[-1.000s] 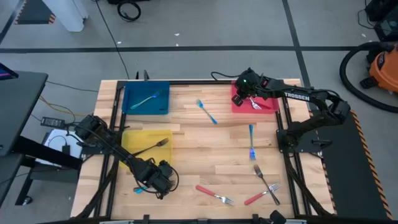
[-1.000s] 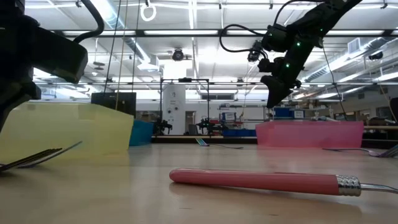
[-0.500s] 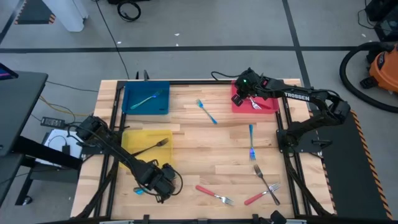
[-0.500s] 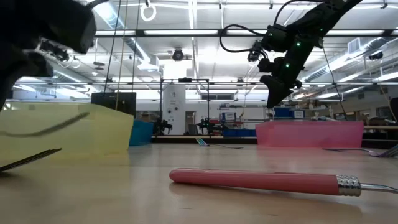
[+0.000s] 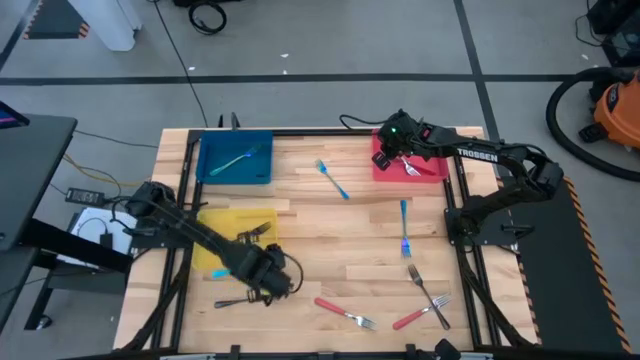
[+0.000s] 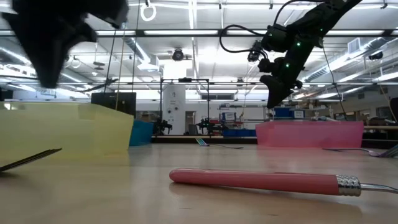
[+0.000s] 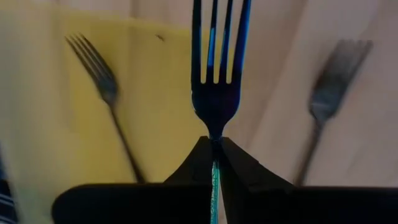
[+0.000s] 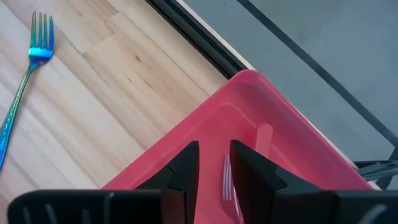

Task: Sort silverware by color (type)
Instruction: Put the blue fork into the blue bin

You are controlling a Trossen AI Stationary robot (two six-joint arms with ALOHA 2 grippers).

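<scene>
My left gripper (image 5: 263, 277) points down by the near edge of the yellow tray (image 5: 215, 225), shut on a blue fork (image 7: 214, 74); the fork's teal handle (image 5: 220, 272) sticks out toward the table's left. One black fork (image 7: 102, 81) lies in the yellow tray. Another black fork (image 5: 235, 300) lies flat on the wood beside it. My right gripper (image 8: 209, 168) hangs open above the red tray (image 5: 385, 170), which holds a red-handled fork (image 8: 227, 180). The blue tray (image 5: 210, 165) holds a blue fork (image 5: 235, 160). My left gripper pinches the blue fork at its neck (image 7: 215, 138), just behind the tines, between its two fingertips. The fingers come from above, pointing down, and lie across the fork. The fork hangs clear of the table, tines toward the table's right and handle toward its left.
Loose on the wood lie two blue forks (image 5: 333, 180) (image 5: 404, 228), two dark forks (image 5: 428, 290) and two red forks (image 5: 345, 313) (image 5: 415, 318). In the low view one red handle (image 6: 255, 180) lies close in front. Bare wood runs through the table's middle.
My left gripper has risen and gone toward the yellow tray, rolling as it went. It has carried the blue fork up off the table. The black fork that lay beside the blue one has stayed on the wood near the front edge.
</scene>
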